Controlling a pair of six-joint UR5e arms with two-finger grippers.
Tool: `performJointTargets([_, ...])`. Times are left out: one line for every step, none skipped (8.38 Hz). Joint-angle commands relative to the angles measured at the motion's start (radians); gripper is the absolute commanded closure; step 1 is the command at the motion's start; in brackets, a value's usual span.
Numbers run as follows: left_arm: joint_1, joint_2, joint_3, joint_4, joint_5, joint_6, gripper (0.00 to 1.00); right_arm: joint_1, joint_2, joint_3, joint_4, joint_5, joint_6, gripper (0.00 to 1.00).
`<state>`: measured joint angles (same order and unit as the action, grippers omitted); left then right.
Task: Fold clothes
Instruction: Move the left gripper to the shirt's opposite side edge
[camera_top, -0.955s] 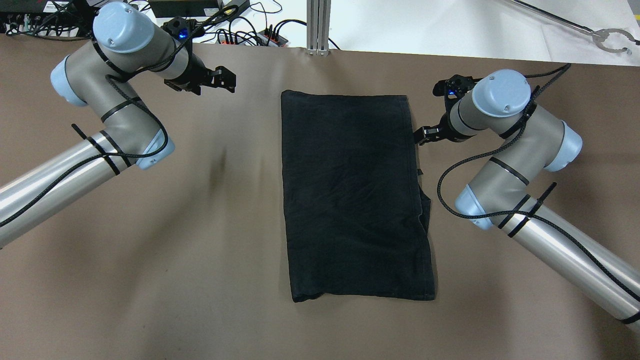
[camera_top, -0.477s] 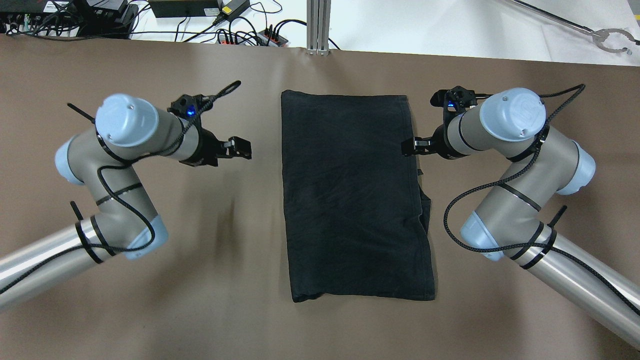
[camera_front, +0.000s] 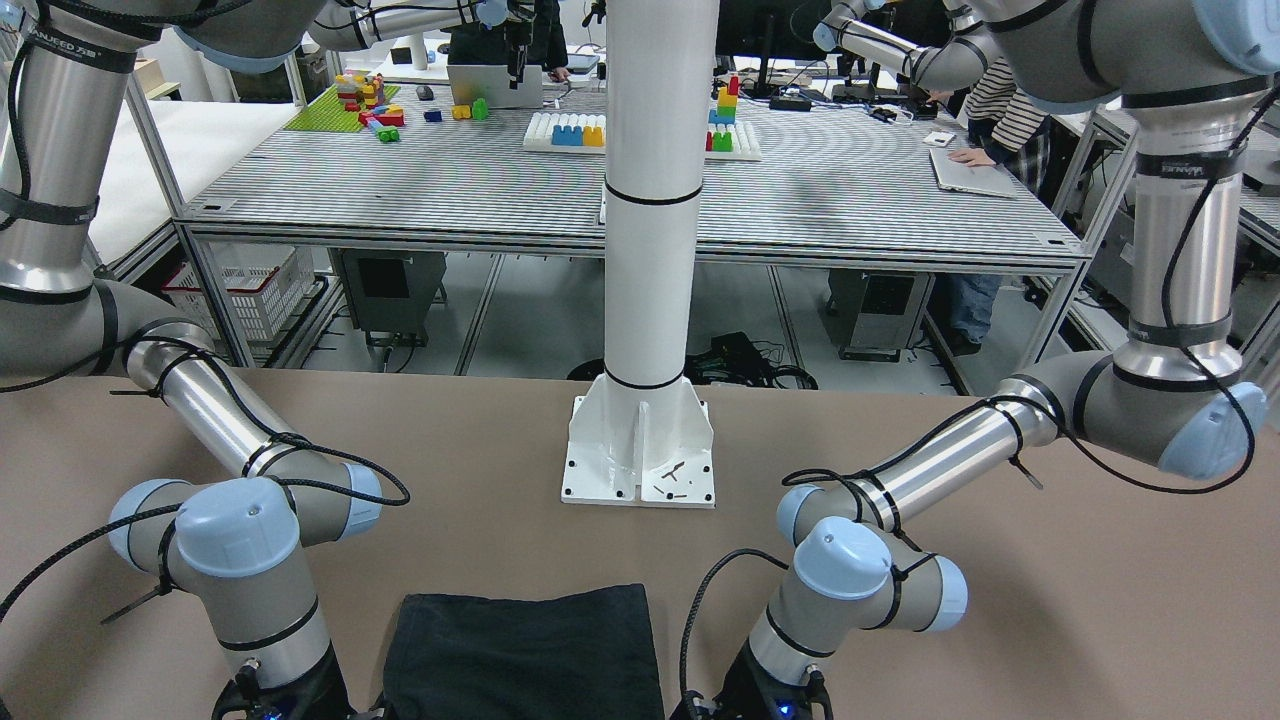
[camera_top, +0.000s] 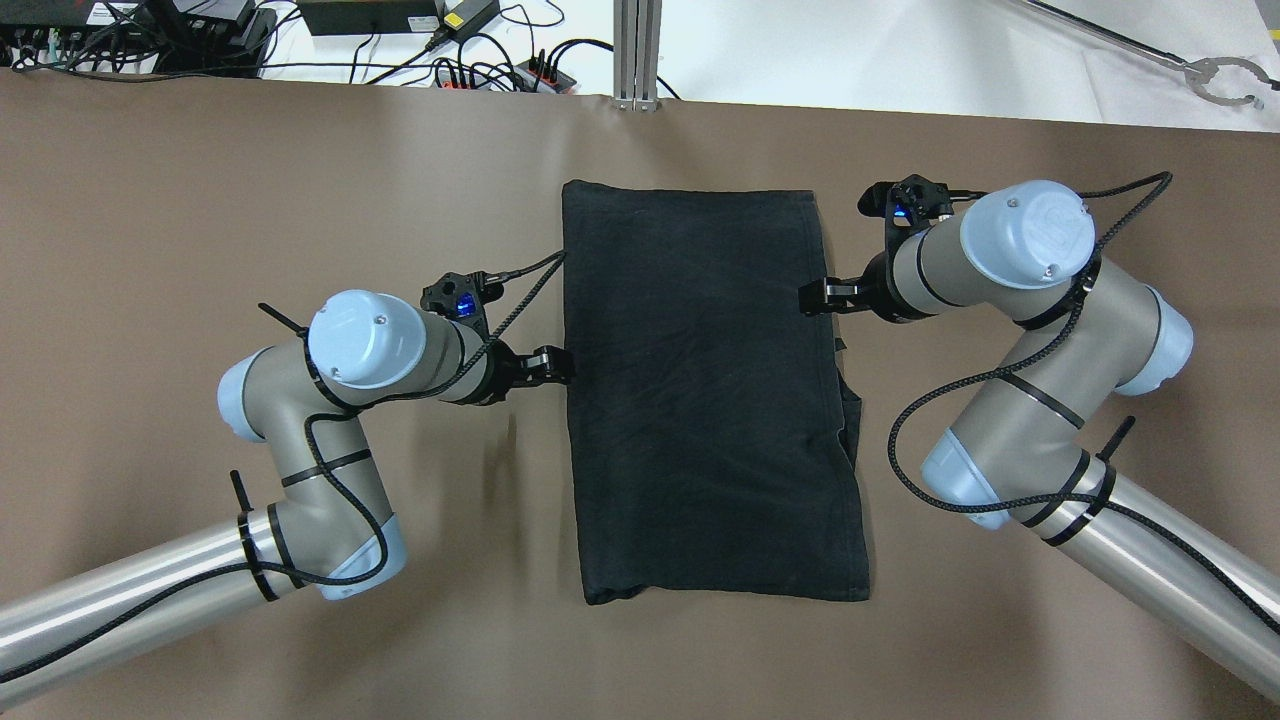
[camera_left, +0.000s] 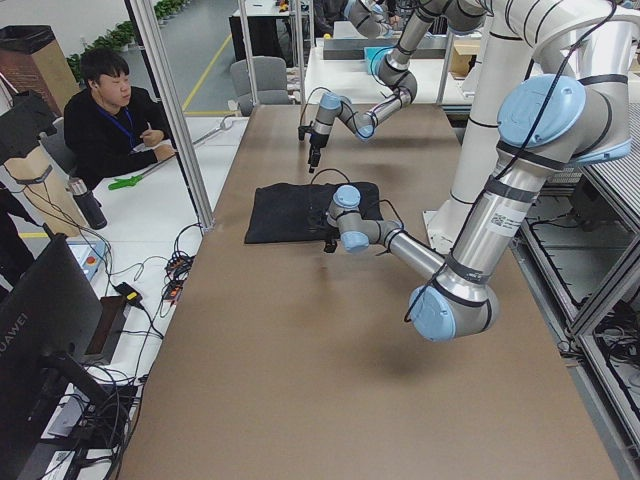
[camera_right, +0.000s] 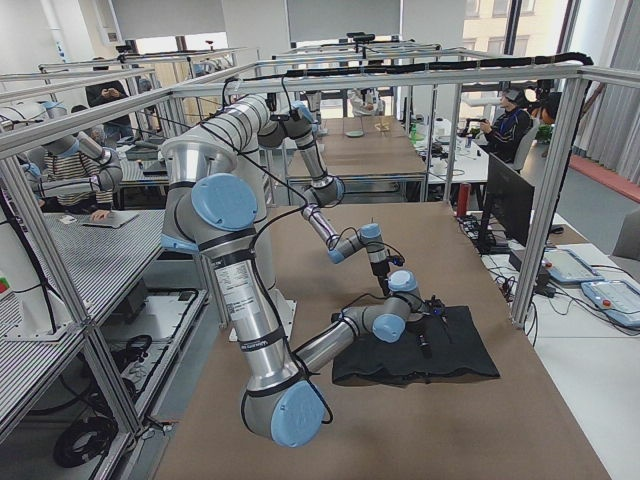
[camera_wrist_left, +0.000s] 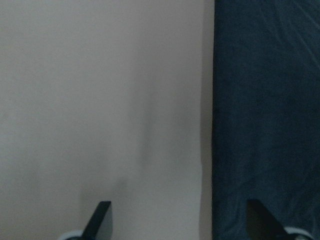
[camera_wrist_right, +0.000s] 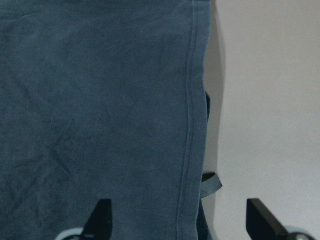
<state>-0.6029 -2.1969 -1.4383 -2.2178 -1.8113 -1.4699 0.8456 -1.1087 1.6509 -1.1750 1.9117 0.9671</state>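
Note:
The clothes are one black cloth (camera_top: 700, 400), folded to a tall rectangle in the middle of the brown table; it also shows in the front view (camera_front: 525, 650). A lower layer sticks out along its right side. My left gripper (camera_top: 555, 365) is open at the cloth's left edge. In the left wrist view one fingertip (camera_wrist_left: 102, 215) is over bare table and the other over the cloth (camera_wrist_left: 265, 115). My right gripper (camera_top: 815, 295) is open at the right hemmed edge. In the right wrist view it straddles the hem of the cloth (camera_wrist_right: 100, 110).
The white pillar's base plate (camera_front: 640, 450) stands behind the cloth on the robot's side. An aluminium post (camera_top: 636, 55) and cables (camera_top: 480, 70) lie past the table's far edge. A seated person (camera_left: 115, 115) is beyond that edge.
My left arm swung from the far left of the table toward the near side and right, up to the cloth's left edge. My right gripper shifted slightly left onto the right edge.

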Motion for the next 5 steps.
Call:
performJointTargets([0.034,-0.073,0.091,-0.026,0.035,-0.056,0.23,-0.002,0.001,-0.002,0.000,0.000,-0.008,0.06])
performJointTargets([0.037,-0.080,0.105,-0.028,0.035,-0.056,0.30,-0.002,0.001,-0.002,0.000,-0.002,-0.013,0.06])
performJointTargets([0.037,-0.083,0.117,-0.037,0.035,-0.056,0.37,-0.002,0.001,-0.003,0.000,-0.002,-0.014,0.06])
performJointTargets([0.037,-0.086,0.128,-0.042,0.035,-0.056,0.49,-0.002,0.001,-0.003,0.000,-0.003,-0.016,0.06])
performJointTargets([0.037,-0.093,0.130,-0.042,0.035,-0.056,0.70,-0.002,0.001,-0.006,0.000,-0.003,-0.016,0.06])
